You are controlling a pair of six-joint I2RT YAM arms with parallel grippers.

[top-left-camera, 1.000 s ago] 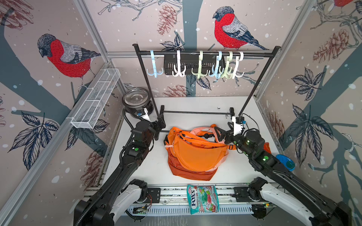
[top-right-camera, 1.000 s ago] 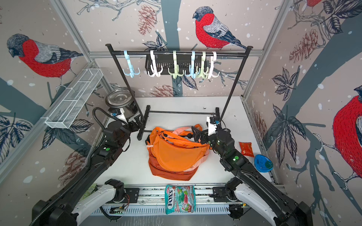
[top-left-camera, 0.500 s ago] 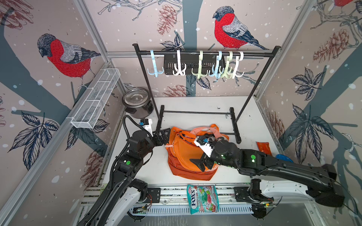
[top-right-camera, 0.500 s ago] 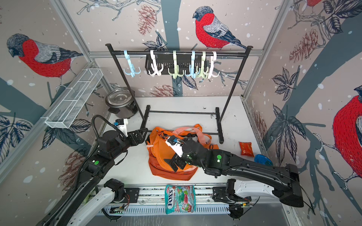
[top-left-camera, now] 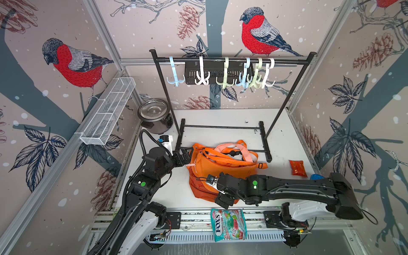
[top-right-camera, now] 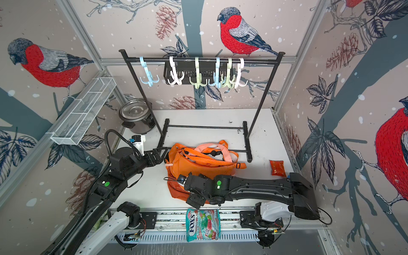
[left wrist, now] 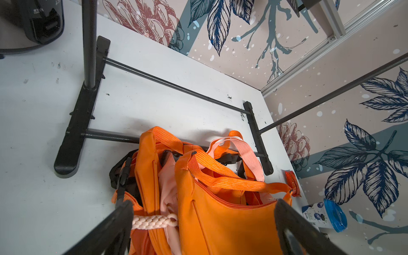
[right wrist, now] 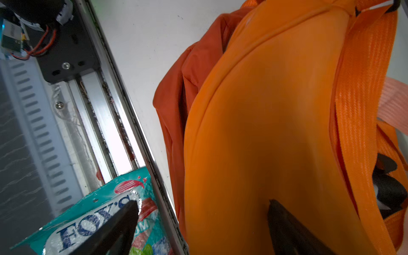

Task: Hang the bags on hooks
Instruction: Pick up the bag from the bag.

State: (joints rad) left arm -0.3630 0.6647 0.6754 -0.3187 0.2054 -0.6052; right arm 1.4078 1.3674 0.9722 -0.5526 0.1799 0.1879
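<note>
Spread wide, my right pincer hovers at the orange fabric bag; my left pincer gapes likewise. Teal "FOX'S" sweet packet lies just beside, possibly touching one finger.

I'm running this from afar in what looks like a lab test cell: an aluminium frame holds bird-print walls around a white table, with a mounting rail in front and household props, a hook rack and a cooker.
</note>
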